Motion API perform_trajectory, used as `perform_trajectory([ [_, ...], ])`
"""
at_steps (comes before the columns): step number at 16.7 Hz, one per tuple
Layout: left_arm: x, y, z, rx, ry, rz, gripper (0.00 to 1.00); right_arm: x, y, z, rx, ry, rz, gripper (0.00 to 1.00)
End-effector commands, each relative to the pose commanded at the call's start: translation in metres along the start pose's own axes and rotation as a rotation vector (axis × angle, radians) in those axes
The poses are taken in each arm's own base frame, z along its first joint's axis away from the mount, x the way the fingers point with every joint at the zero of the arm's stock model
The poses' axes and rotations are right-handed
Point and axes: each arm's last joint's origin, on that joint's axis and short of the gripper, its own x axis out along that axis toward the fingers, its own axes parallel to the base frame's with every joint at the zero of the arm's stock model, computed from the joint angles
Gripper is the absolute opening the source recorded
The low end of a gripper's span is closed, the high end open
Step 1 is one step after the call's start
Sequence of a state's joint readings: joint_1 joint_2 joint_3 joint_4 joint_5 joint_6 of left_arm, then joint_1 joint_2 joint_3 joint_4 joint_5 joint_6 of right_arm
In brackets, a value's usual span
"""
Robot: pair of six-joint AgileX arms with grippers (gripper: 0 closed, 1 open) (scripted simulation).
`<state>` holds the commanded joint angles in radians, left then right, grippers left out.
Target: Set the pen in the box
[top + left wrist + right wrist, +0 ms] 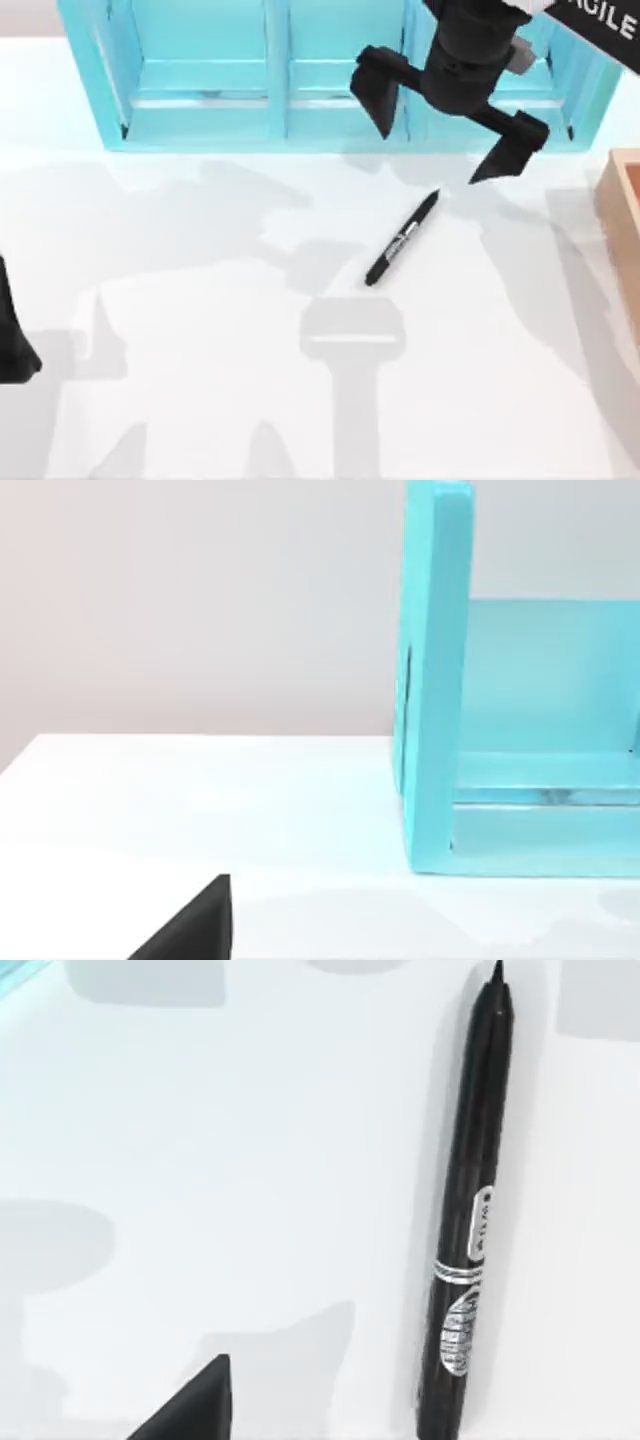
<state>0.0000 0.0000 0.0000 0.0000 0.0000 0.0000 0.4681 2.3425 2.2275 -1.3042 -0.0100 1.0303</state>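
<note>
- Our right tool (450,125) hangs above the counter (200,330), fingers spread wide, in front of the one teal shelf unit (200,80).
- One pen (402,240) lies slantwise on the counter just below it, untouched.
- One box (622,210) sits at the right edge.
- Our left arm (12,335) is parked at the left edge; we cannot tell its tool's state.

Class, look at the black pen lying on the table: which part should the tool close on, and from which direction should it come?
Grip the pen at its middle, near the label band, coming straight down from above. It lies flat and diagonal on the white table, so the fingers should close across its thin barrel, turned square to its length. The open right tool hangs just beyond its tip, likely best placed.
</note>
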Motion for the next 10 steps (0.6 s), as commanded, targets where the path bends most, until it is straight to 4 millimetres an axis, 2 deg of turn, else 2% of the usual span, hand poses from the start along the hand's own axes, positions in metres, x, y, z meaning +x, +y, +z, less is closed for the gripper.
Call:
perform_trajectory([
  [2,0.000,0.000,0.000,0.000,0.000,0.000,1.00,0.024,0.007,0.001,0.036,0.039,-0.059,1.00],
  [4,0.000,0.000,0.000,0.000,0.000,0.000,1.00,0.036,0.010,0.001,0.055,0.058,-0.091,1.00],
  [10,0.000,0.000,0.000,0.000,0.000,0.000,1.00,0.039,0.009,0.003,0.063,0.061,-0.098,1.00],
])
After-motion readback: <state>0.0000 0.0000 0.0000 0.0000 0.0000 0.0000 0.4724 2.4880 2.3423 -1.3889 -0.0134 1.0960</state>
